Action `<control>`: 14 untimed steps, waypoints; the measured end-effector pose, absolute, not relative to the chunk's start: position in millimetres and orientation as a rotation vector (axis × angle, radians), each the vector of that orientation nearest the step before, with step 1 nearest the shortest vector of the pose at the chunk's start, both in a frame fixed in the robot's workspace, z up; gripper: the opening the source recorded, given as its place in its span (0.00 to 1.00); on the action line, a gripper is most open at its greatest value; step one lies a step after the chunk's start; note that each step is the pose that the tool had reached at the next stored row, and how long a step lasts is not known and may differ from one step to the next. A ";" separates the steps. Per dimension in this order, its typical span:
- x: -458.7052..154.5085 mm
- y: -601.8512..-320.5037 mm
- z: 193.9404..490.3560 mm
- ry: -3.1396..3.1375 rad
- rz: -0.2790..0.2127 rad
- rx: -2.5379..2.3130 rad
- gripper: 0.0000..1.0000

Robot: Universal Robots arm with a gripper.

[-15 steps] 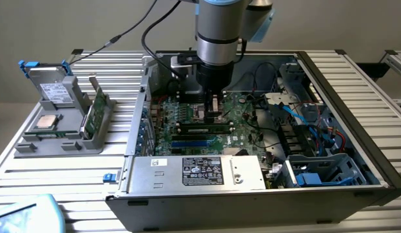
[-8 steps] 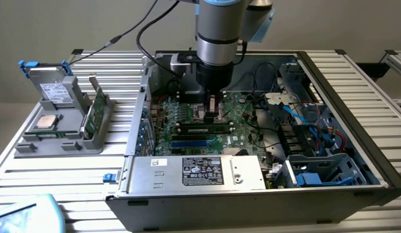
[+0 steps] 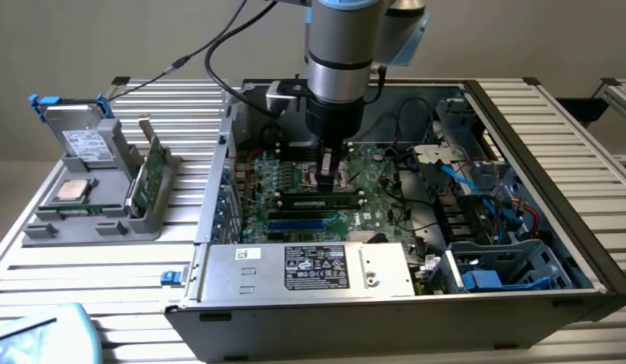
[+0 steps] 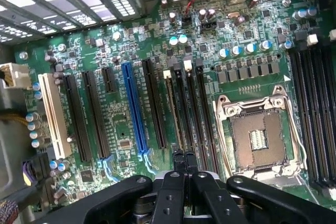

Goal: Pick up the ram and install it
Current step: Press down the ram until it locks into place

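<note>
I have the end effector point(image 3: 328, 176) down inside the open computer case point(image 3: 555, 250), which lies on the slatted table point(image 3: 91, 265) toward the far edge. Its fingers are clenched together with nothing between them, their tips just over the motherboard point(image 3: 292, 216) near the bank of memory slots.

The ram point(image 3: 315, 202) is already in the board: a dark stick seated lengthwise in one of the slots, directly under the end effector. In the wrist view I see it edge-on as a thin strip point(image 4: 172, 111) standing in the slot nearest the closed fingertips, with empty black slots point(image 4: 202, 114) beside it. Next to those slots sits the processor socket point(image 4: 259, 136), its metal frame open and no chip in it. A blue expansion slot point(image 4: 134, 111) runs parallel on the other side.

Off the case, toward the table's edge at the exterior view's left, a grey parts holder point(image 3: 91, 216) stands. It carries a silver processor point(image 3: 70, 191) lying flat, a hard drive point(image 3: 86, 142) propped upright, and another green board point(image 3: 151, 171) standing on edge in its rack.

A metal power supply point(image 3: 308, 269) with a label fills the case's near side.
</note>
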State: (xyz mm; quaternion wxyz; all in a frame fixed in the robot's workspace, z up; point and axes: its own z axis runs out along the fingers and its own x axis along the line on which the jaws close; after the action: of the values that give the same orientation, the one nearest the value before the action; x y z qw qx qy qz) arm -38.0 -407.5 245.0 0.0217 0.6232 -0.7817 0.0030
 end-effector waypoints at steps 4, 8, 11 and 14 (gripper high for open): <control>-37.9 -407.5 244.6 -2.486 0.007 1.848 0.11; -37.9 -407.5 244.1 -2.549 0.005 1.760 0.11; -37.9 -407.5 243.7 -2.596 0.003 1.690 0.11; -38.0 -407.5 243.5 -2.639 0.001 1.622 0.11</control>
State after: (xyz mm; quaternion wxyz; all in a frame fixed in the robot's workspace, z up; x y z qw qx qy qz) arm -38.0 -407.5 243.5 0.0219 0.5235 -0.8518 0.0004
